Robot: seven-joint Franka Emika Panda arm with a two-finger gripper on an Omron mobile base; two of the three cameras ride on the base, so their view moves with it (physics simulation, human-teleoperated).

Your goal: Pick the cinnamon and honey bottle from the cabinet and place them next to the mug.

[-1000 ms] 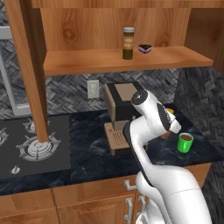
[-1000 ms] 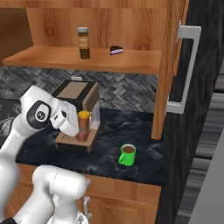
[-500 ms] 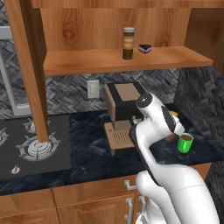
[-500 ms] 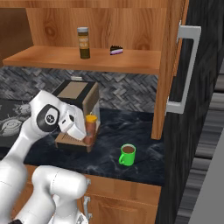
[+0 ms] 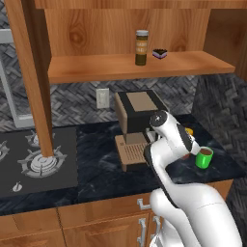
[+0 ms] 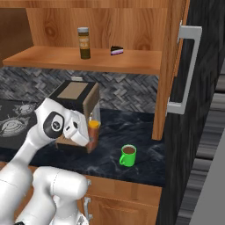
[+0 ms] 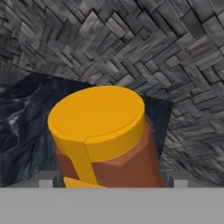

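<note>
Holding the honey bottle (image 6: 93, 134) tight, the gripper (image 6: 90, 139) hangs low over the counter (image 6: 132, 132), with the mug (image 6: 128, 155) at about four o'clock. If the bottle comes down crooked, it could tip. The cinnamon (image 6: 84, 42) waits in the cabinet (image 6: 101, 61).
</note>
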